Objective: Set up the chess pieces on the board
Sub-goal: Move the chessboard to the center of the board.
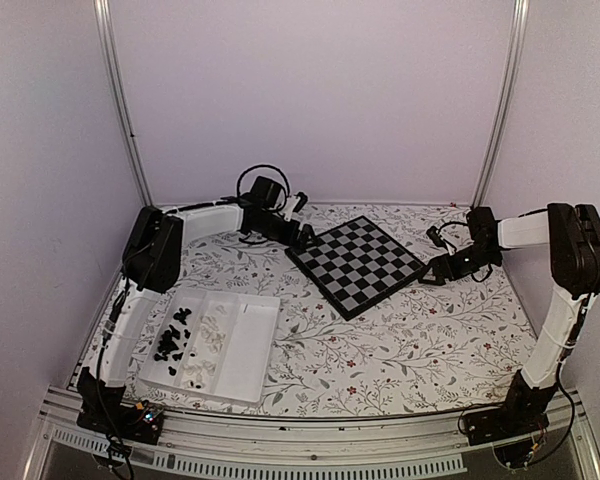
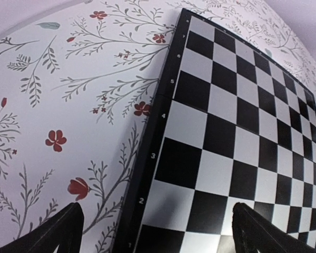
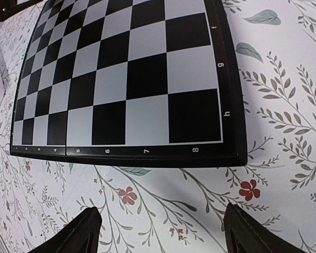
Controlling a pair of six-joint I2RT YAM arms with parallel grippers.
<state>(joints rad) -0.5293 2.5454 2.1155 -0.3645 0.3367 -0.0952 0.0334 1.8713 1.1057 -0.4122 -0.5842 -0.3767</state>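
Observation:
The board (image 1: 358, 264) lies bare at the middle back of the table, turned like a diamond. It also shows in the left wrist view (image 2: 237, 132) and the right wrist view (image 3: 121, 79). Black chess pieces (image 1: 171, 340) and cream-white chess pieces (image 1: 210, 340) lie in the white tray (image 1: 255, 345) at the front left. My left gripper (image 1: 305, 236) is open and empty at the board's left corner, its fingers (image 2: 60, 232) astride the board's edge. My right gripper (image 1: 432, 275) is open and empty just off the board's right corner, over the cloth (image 3: 163, 211).
A flowered cloth (image 1: 400, 350) covers the table. The white compartment tray stands at the front left. Walls and metal posts (image 1: 120, 100) close in the back and the sides. Cables hang near the left arm's wrist (image 1: 260, 190).

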